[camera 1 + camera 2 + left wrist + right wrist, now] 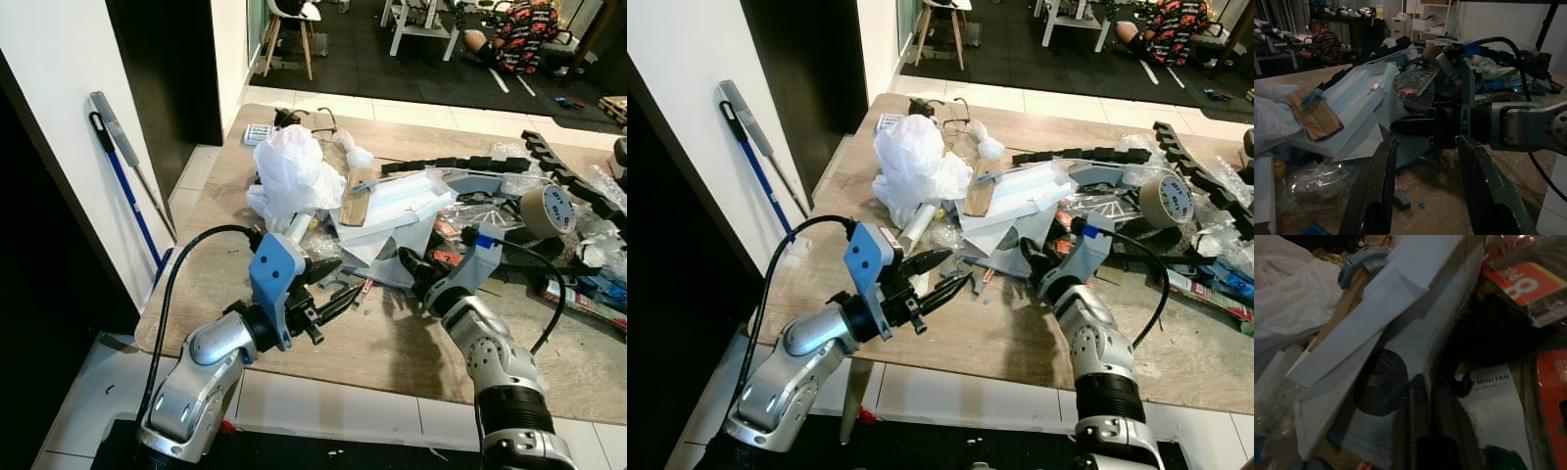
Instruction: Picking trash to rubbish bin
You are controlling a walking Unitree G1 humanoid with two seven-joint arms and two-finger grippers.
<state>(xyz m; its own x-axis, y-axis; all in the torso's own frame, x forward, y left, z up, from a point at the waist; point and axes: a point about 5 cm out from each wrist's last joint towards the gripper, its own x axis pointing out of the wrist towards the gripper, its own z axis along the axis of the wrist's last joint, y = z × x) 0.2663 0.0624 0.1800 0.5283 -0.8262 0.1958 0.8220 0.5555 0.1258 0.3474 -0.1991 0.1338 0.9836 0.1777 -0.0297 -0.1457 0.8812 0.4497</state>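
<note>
Trash is heaped on a wooden table (392,343): a crumpled white plastic bag (292,171), pale blue paper packaging (397,206) with a brown cardboard strip (355,204) on it, and clear wrappers (321,245). My left gripper (341,282) hovers open over the table's near side, just short of the pile, with nothing between its fingers (1383,171). My right gripper (416,269) lies low against the near edge of the paper packaging (1400,293), fingers together. Whether it pinches a sheet is hidden.
A tape roll (547,211), black link strips (460,164) and more packets clutter the right of the table. A mop (127,186) leans on the left wall. Beyond the table a person (524,34) sits on the dark floor near a chair (294,20).
</note>
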